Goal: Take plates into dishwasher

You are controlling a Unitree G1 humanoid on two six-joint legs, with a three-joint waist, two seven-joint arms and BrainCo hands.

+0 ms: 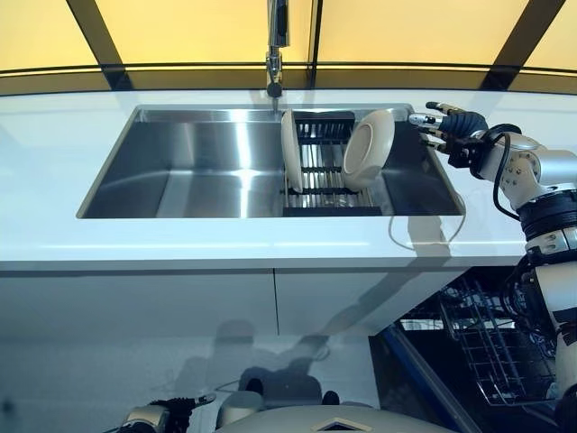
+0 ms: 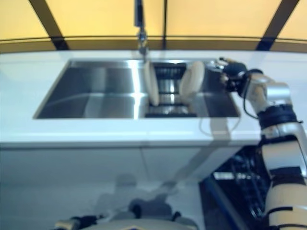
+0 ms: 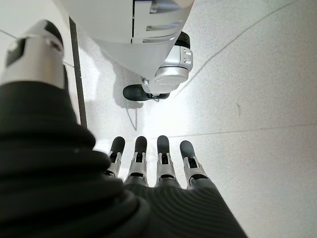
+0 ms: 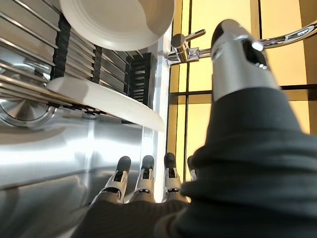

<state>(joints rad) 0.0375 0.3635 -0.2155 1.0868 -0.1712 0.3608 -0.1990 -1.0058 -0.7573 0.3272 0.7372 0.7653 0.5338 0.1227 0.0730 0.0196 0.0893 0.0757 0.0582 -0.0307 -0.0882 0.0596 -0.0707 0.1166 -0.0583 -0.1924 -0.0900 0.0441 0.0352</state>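
Note:
Two white plates stand on edge in a black drying rack (image 1: 317, 185) inside the steel sink (image 1: 180, 171). One plate (image 1: 290, 150) stands at the rack's left end, the other plate (image 1: 369, 149) leans at its right end. My right hand (image 1: 448, 126) hovers open just right of the leaning plate (image 4: 119, 22), over the sink's right rim, touching nothing. Its fingers (image 4: 143, 173) are straight in the right wrist view. My left hand (image 1: 162, 417) hangs low by the floor, its fingers (image 3: 148, 158) straight and empty.
A chrome tap (image 1: 276, 45) rises behind the sink at the window. White counter (image 1: 225, 244) surrounds the sink. Below the counter at the right, the open dishwasher's wire basket (image 1: 491, 352) shows.

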